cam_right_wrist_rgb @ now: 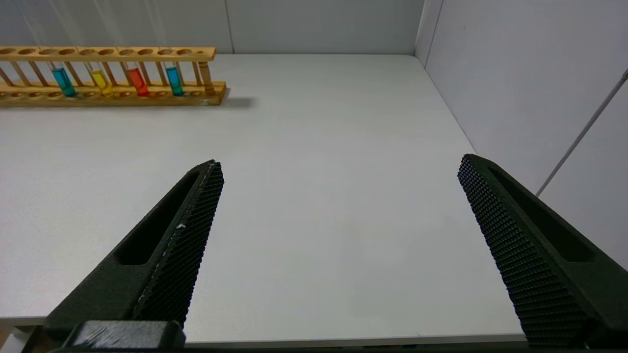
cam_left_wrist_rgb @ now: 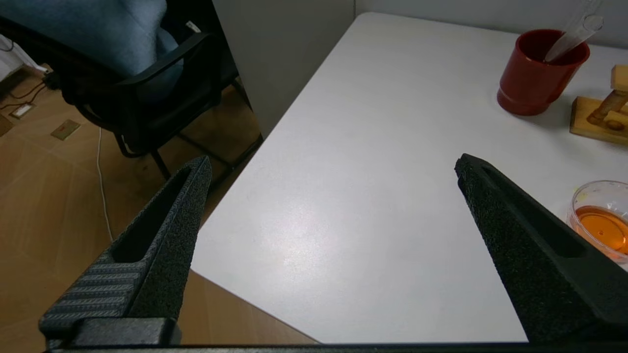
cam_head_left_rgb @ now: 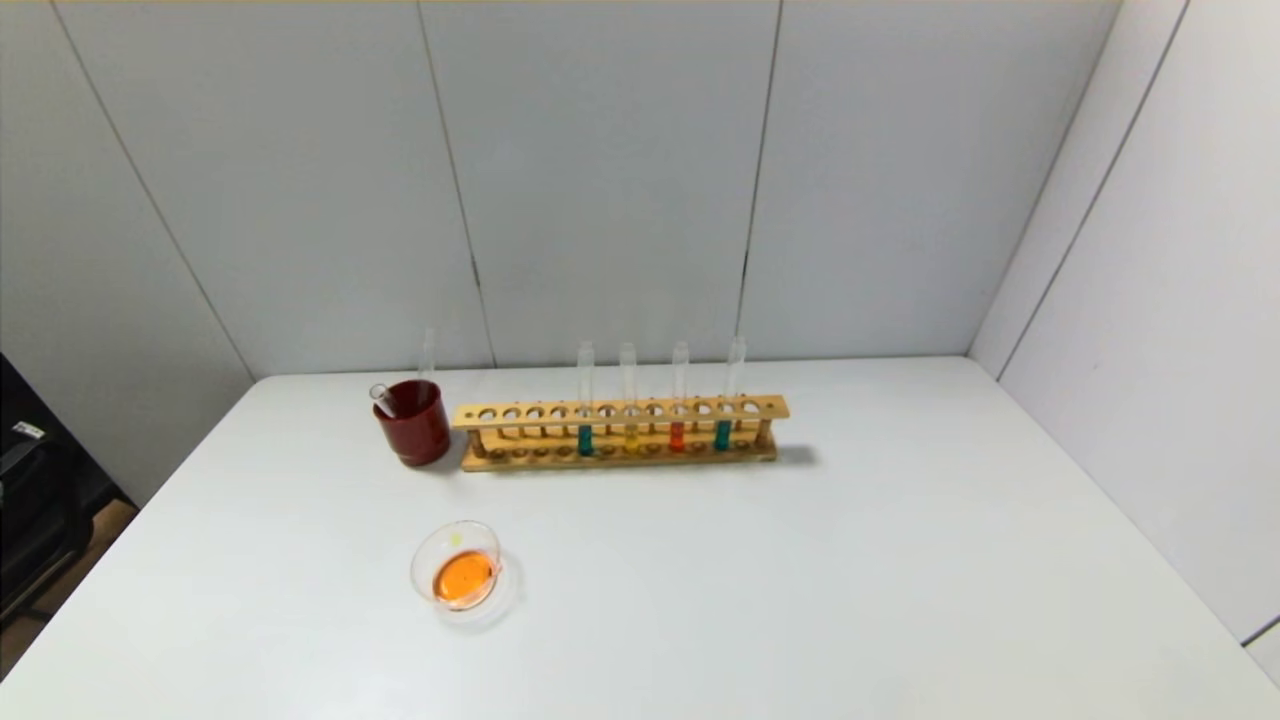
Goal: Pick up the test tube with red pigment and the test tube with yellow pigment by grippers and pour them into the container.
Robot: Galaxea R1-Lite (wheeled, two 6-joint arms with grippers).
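Note:
A wooden rack point(cam_head_left_rgb: 620, 432) at the back of the white table holds several upright tubes. Among them stand the test tube with yellow pigment point(cam_head_left_rgb: 630, 425) point(cam_right_wrist_rgb: 99, 81) and the test tube with red pigment point(cam_head_left_rgb: 677, 420) point(cam_right_wrist_rgb: 138, 81), flanked by two teal tubes. The container point(cam_head_left_rgb: 458, 570) point(cam_left_wrist_rgb: 601, 220), a clear glass dish, sits nearer the front left with orange liquid in it. My left gripper point(cam_left_wrist_rgb: 333, 171) hangs open and empty over the table's front-left corner. My right gripper point(cam_right_wrist_rgb: 338, 171) is open and empty above the front right edge. Neither arm appears in the head view.
A dark red cup point(cam_head_left_rgb: 413, 422) point(cam_left_wrist_rgb: 537, 71) with empty glass tubes in it stands left of the rack. Grey walls close the back and the right side. A black chair point(cam_left_wrist_rgb: 142, 88) stands on the floor beyond the table's left edge.

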